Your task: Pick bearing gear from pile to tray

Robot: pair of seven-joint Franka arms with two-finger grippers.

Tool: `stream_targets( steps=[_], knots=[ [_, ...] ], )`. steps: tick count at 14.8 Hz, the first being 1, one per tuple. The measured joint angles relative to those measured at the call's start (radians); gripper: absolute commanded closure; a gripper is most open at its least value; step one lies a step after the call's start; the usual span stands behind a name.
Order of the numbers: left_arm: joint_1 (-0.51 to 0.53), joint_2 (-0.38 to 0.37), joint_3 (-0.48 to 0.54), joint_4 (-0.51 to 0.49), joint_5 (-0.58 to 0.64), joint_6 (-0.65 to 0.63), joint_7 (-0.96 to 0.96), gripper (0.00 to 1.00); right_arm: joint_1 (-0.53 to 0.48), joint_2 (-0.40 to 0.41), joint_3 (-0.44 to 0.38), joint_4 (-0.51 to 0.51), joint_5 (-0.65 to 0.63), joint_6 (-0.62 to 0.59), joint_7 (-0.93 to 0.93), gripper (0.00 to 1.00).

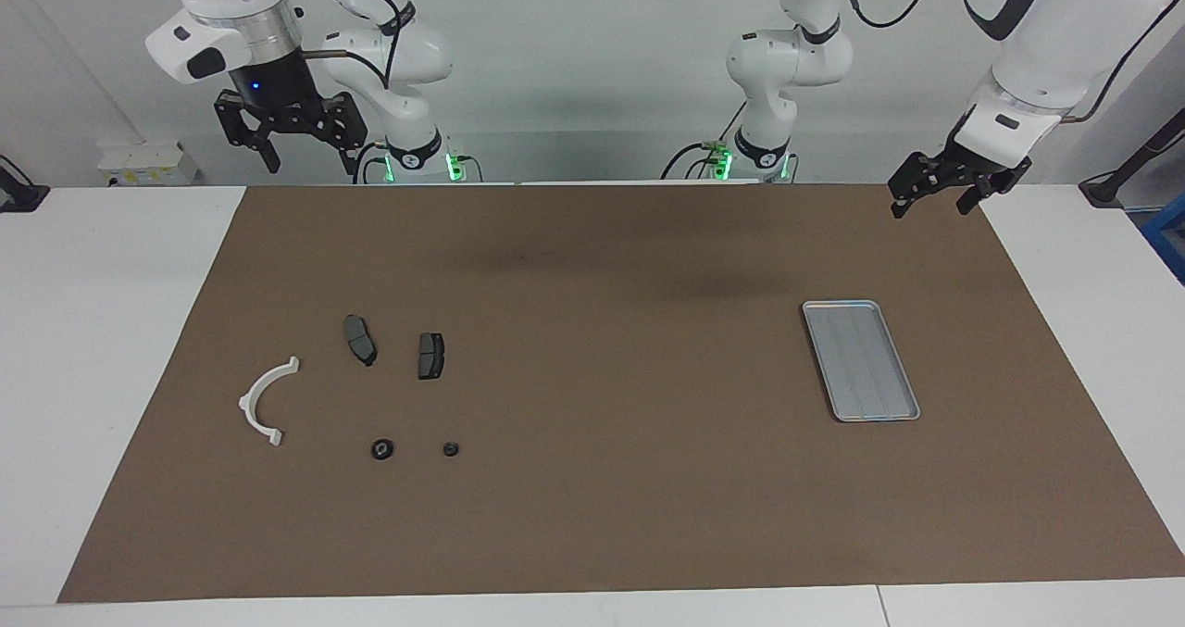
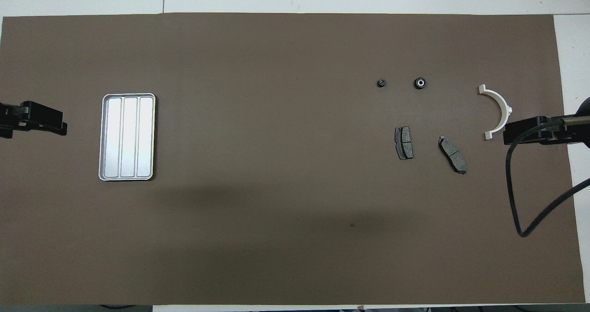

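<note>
Two small black round gears lie in the lower left of the facing view, side by side but apart: the larger gear (image 1: 380, 448) and the smaller gear (image 1: 450, 448). In the overhead view they sit in the upper right, the larger gear (image 2: 420, 83) with a pale centre, the smaller gear (image 2: 381, 83) beside it. One of them is probably the bearing gear to be picked; neither has been lifted yet.

They belong to a loose pile spread flat with gaps between parts, which should give a gripper room to come down on one piece. Higher in the facing view are two dark grey brake pads, one (image 1: 359, 338) and the other (image 1: 430, 355). A single white arc-shaped piece (image 1: 267, 399) lies toward the left edge of the frame.

One silver-grey tray (image 1: 861, 359) rests at the right of the facing view, well apart from the pile, with nothing in it. Its ribbed floor shows three lanes from overhead (image 2: 127, 137).

Everything sits on one brown mat (image 1: 592, 516) covering the white table (image 1: 93, 331).

Two grippers hang raised. The right gripper (image 1: 304, 150), upper left in the facing view, has its fingers spread wide, holding nothing, over the mat's edge. The left gripper (image 1: 935, 196), upper right, hangs above the mat's side edge near the tray, fingers parted and empty; it seems to wait.
</note>
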Motion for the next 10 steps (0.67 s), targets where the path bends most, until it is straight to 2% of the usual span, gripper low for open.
stream_targets(
  steps=[10],
  knots=[
    [0.0, 0.0, 0.0, 0.0, 0.0, 0.0, 0.0, 0.0, 0.004, -0.006, 0.009, 0.002, 0.037, 0.0, 0.0, 0.0]
  ],
)
